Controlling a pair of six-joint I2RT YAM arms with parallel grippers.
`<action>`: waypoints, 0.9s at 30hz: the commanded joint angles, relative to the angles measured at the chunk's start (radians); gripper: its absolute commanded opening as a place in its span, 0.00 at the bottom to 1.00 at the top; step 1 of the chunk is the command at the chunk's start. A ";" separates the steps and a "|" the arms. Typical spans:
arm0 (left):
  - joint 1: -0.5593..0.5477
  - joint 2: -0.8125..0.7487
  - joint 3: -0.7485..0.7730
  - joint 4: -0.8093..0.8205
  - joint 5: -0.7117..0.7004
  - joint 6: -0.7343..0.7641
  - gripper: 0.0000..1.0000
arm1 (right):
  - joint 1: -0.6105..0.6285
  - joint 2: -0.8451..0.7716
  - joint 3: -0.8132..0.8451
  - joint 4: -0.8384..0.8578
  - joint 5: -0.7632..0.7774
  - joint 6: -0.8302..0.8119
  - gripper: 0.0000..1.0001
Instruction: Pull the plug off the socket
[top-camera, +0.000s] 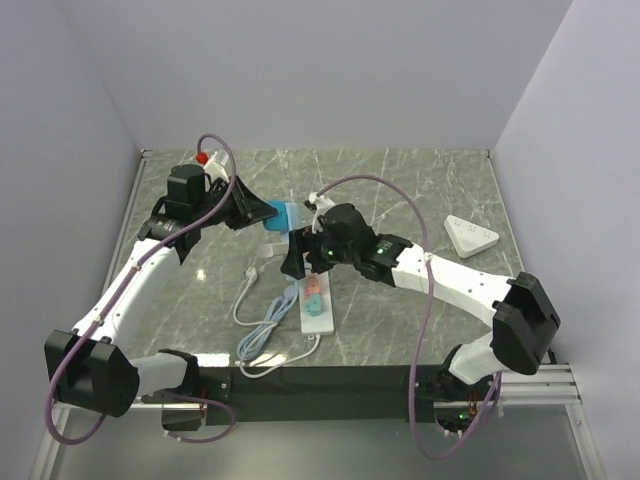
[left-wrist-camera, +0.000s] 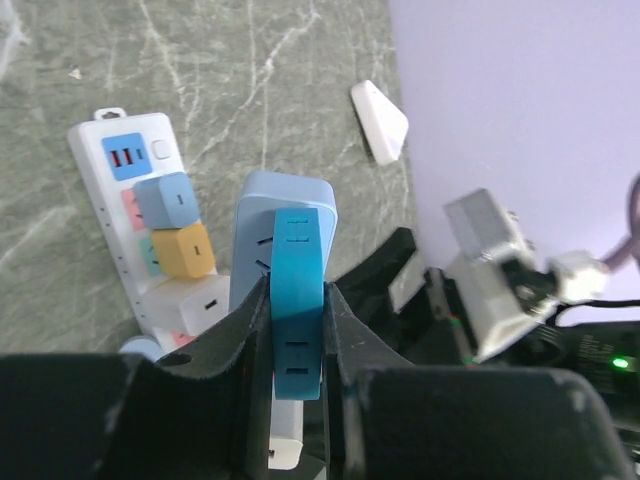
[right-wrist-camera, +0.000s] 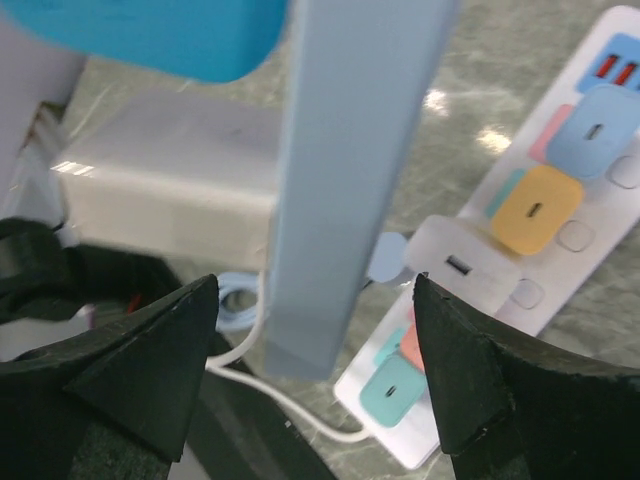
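Note:
My left gripper (top-camera: 262, 208) (left-wrist-camera: 298, 290) is shut on a flat bright blue plug (left-wrist-camera: 298, 300) (top-camera: 275, 212), held in the air. A pale blue slab (left-wrist-camera: 285, 225) (right-wrist-camera: 350, 150) sits against the plug's far side. My right gripper (top-camera: 297, 255) (right-wrist-camera: 312, 290) is open. The slab's lower end hangs between its fingers, touching neither. Below lies the socket (top-camera: 318, 305) (left-wrist-camera: 100, 140) (right-wrist-camera: 585, 205), a long white strip on the table. It carries a blue-grey plug (left-wrist-camera: 165, 200), a yellow plug (left-wrist-camera: 182, 250) and a white plug (left-wrist-camera: 190, 305).
A thin white cord (top-camera: 245, 300) and a coiled pale blue cable (top-camera: 255, 345) lie left of the strip, near the front edge. A white triangular block (top-camera: 470, 236) (left-wrist-camera: 380, 120) rests at the right. Grey walls enclose the marble-patterned table on three sides.

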 joint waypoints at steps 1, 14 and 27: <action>0.003 -0.011 0.025 0.146 0.113 -0.108 0.01 | 0.011 0.021 0.029 0.050 0.130 -0.007 0.85; 0.010 -0.024 -0.024 0.102 0.104 -0.078 0.00 | 0.014 0.083 0.086 0.090 0.173 0.070 0.00; 0.008 -0.234 -0.080 0.025 -0.280 0.005 0.01 | 0.008 0.192 0.235 -0.175 0.193 0.289 0.00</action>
